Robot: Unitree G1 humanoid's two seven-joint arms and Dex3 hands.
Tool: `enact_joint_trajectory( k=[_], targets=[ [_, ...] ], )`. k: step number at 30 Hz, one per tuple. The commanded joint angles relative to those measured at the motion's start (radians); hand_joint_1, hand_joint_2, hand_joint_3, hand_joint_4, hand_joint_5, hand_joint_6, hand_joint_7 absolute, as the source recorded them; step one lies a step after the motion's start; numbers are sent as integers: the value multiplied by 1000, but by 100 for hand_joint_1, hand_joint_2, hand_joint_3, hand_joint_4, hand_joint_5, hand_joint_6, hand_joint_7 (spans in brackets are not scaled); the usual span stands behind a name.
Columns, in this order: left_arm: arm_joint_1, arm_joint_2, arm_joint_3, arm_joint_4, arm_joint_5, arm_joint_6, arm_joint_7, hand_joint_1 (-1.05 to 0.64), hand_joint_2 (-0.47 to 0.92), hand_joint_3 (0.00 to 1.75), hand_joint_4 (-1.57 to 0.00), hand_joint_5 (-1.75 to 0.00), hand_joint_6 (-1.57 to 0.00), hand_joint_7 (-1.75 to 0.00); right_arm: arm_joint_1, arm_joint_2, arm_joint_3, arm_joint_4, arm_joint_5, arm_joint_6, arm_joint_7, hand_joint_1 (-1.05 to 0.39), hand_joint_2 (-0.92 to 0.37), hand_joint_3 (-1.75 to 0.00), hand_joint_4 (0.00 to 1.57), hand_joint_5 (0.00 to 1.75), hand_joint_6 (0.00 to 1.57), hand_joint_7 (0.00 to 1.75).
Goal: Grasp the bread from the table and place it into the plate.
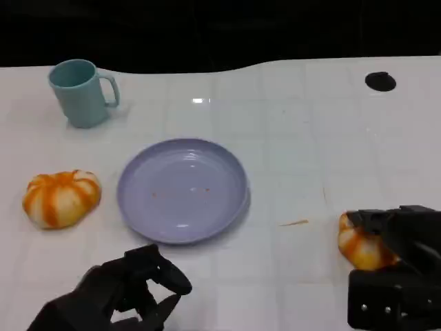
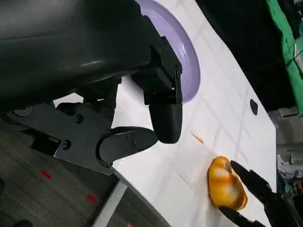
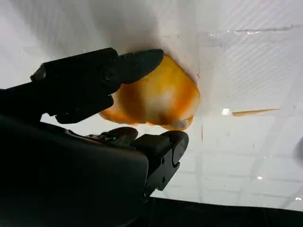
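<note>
Down at the near edge, left black hand (image 1: 127, 293) curled in on nothing. Near right, right black hand (image 1: 396, 265) open round an orange-and-white bread roll (image 1: 362, 247), fingers (image 3: 102, 75) over and under it, on the white tiled tabletop (image 1: 296, 138). Centre: round lilac plate (image 1: 182, 189). Far left: teal mug (image 1: 79, 92). Left: second orange-and-white bread roll (image 1: 62, 198). Beyond the table, darkness.

Bright overhead light glares on the white table (image 1: 289, 138); wrist views are soft, slightly blurred.
</note>
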Motion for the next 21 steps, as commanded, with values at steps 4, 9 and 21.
enact_joint_trajectory(
  k=[4, 9, 21],
  targets=[
    [16, 7, 2, -30, 7, 1, 3, -26, 80, 65, -62, -175, -64, -125, -90, 47, 37, 142, 40, 49, -22, -50, -92, -14, 24, 13, 39, 2],
    [19, 9, 1, -33, 12, -4, 4, -27, 80, 65, -62, -175, -64, -125, -119, 77, 45, 204, 71, 56, -81, -47, -92, -19, 36, 17, 52, 7],
    [17, 7, 3, -36, 17, -7, 0, -26, 81, 64, -63, -175, -64, -125, -118, 118, -43, 351, 232, -234, -515, -10, -47, -100, 91, 173, 94, 101]
  ],
)
